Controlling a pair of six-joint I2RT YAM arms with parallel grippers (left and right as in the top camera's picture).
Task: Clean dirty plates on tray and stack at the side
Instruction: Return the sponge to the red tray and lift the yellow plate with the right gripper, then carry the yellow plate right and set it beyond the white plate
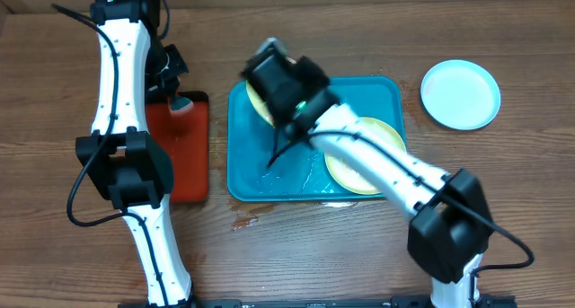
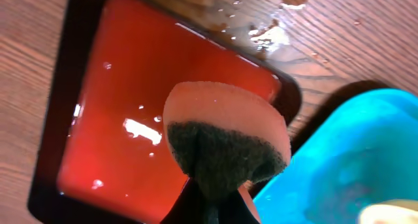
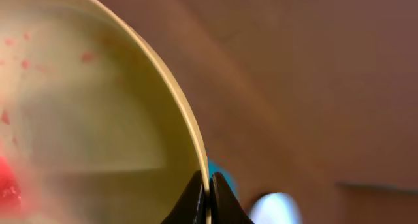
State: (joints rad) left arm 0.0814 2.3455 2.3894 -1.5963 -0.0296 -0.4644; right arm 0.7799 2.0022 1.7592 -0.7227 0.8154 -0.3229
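Three plates show from overhead. The light blue plate [image 1: 460, 94] lies on the wooden tabletop [image 1: 521, 182] at the upper right, apart from the teal tray [image 1: 256, 178]. One yellow-green plate [image 1: 368, 160] lies flat in the lower right of that tray. The smeared plate [image 3: 98, 119], also yellow-green with red specks, is at the tray's upper left corner, largely hidden under the right arm. In the right wrist view, the right tool [image 3: 209, 198] is closed down to a sliver, pinching this plate's rim.

At the left of the frame, the left tool [image 2: 212, 201] is clamped on a sponge [image 2: 225, 136] with a pink body and a dark scouring face. It hangs over the wet red tray [image 2: 130, 113], just beside the teal tray. Water spots the tabletop nearby.
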